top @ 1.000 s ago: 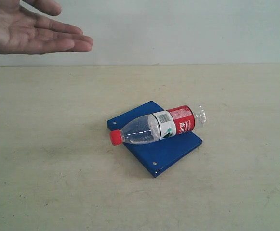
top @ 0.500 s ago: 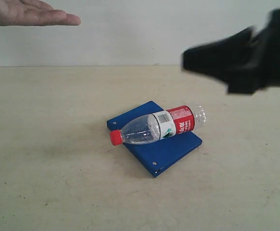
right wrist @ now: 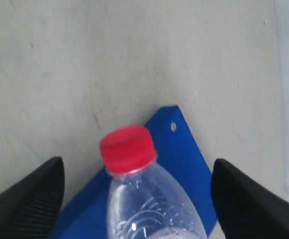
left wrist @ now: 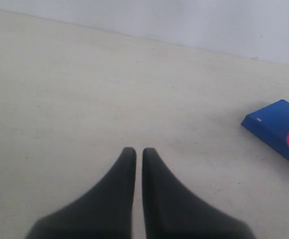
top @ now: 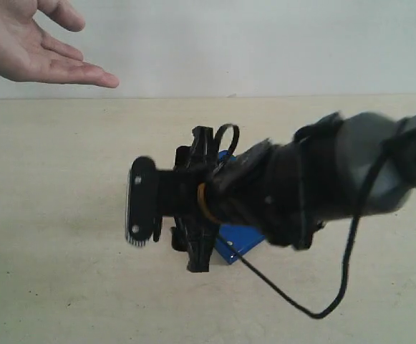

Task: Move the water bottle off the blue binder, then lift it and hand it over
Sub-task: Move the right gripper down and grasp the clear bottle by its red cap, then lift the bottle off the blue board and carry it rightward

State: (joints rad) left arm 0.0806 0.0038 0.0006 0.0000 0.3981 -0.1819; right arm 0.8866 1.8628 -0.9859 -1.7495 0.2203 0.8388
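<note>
Bottle (right wrist: 149, 209) lying on blue binder (right wrist: 184, 149), right gripper (right wrist: 137, 167) spread wide either side of its red cap (right wrist: 127, 148), left gripper (left wrist: 138, 152) pressed together, empty

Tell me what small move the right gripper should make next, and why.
Probably advance the right gripper around the water bottle: its jaws stand open on either side, not yet touching, and the bottle lies on the blue binder.
</note>
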